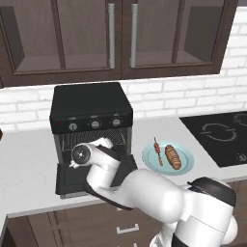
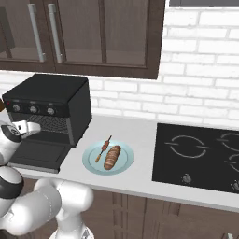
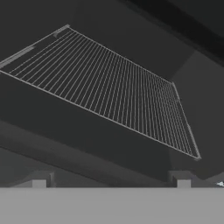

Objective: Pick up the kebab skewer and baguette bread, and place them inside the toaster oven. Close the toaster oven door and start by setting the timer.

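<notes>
Worryingly, the gripper [image 3: 111, 183], jaws wide apart and empty, faces the boxy black toaster oven's [image 1: 91, 103] wire rack [image 3: 109, 96], while the thin chunk-threaded kebab skewer [image 1: 157, 150] and golden-brown baguette bread [image 1: 172, 157] wait on the pale-blue round plate [image 1: 185, 166], so swinging out could clip the dropped black door [image 2: 35, 153].

arm [image 1: 144, 193]: bent forward and low | hand [image 3: 111, 183]: fingers spread wide, nothing between them

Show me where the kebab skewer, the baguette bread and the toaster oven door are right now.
kebab skewer [image 1: 157, 151], left base view, middle of the stick on the plate.
baguette bread [image 1: 173, 157], left base view, centre of the crust.
toaster oven door [image 2: 37, 153], right base view, bare inner face of the dropped-open panel.
</notes>
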